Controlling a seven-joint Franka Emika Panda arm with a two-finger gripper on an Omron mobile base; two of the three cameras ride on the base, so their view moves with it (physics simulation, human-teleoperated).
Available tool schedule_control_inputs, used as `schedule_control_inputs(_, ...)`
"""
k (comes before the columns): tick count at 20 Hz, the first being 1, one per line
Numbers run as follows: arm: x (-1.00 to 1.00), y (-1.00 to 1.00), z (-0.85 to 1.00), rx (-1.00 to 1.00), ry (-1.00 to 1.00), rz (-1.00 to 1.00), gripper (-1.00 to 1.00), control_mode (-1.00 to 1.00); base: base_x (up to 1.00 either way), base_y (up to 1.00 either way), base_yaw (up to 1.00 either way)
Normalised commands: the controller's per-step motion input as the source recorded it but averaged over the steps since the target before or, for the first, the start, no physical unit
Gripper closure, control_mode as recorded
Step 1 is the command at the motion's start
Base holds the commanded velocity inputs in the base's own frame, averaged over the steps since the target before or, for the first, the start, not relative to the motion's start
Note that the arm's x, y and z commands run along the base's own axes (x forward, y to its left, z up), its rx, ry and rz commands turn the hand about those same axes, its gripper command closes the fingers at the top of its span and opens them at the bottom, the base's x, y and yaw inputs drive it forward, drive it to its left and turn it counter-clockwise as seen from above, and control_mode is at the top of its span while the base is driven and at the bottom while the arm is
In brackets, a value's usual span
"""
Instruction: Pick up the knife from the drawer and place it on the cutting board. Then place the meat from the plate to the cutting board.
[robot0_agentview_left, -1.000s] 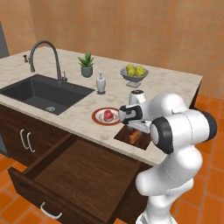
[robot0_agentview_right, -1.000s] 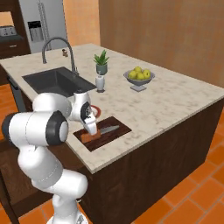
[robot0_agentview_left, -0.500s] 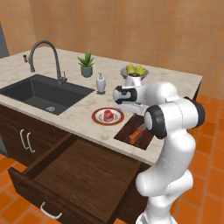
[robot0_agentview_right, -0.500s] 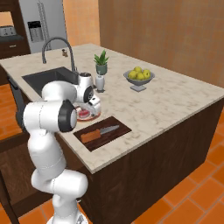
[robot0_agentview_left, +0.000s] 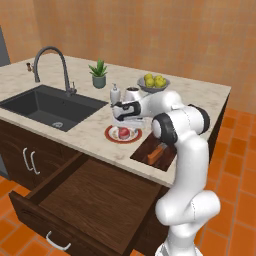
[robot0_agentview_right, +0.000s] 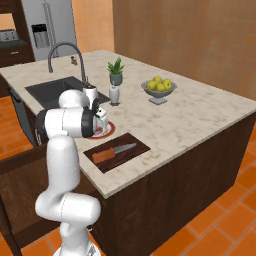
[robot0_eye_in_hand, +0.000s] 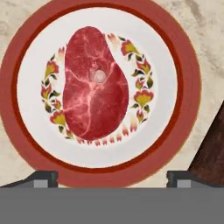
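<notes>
White pincer (robot0_agentview_left: 123, 121) moved from cutting board (robot0_agentview_right: 116, 151) to above meat (robot0_eye_in_hand: 95, 83).

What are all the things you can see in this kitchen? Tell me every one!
Meat: one, red-pink, lying on the plate.
Plate: one, white with red-brown rim, on the counter beside the cutting board.
Cutting board: one, dark reddish-brown, near the counter's front edge.
Knife: one, orange-brown handle, lying on the cutting board.
Drawer: one, dark brown, pulled open below the counter.
Sink: one, dark, set in the counter.
Faucet: one, grey, behind the sink.
Potted plant: one, green.
Soap bottle: one, white, beside the plant.
Fruit bowl: one, grey, holding yellow fruit.
Fridge: one, silver, far back.
Pincer: one, dark tips spread, above the plate.
</notes>
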Motion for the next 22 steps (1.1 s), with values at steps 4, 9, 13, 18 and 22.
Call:
schedule_control_inputs(4,0.11,0.0,-0.51,0.0,0.0,0.09,-1.0,-1.0,0.0,0.0,0.0)
schedule_control_inputs(9,0.0,0.0,-0.45,-0.01,0.0,0.06,-1.0,-1.0,0.0,0.0,0.0)
schedule_control_inputs(13,0.06,0.0,-0.2,-0.03,-0.04,0.05,-1.0,-1.0,0.0,0.0,0.0)
schedule_control_inputs(18,0.5,0.02,0.0,-0.04,-0.06,0.01,-1.0,-1.0,0.0,0.0,0.0)
schedule_control_inputs(22,0.52,0.02,-0.07,-0.01,0.0,0.01,-1.0,-1.0,0.0,0.0,0.0)
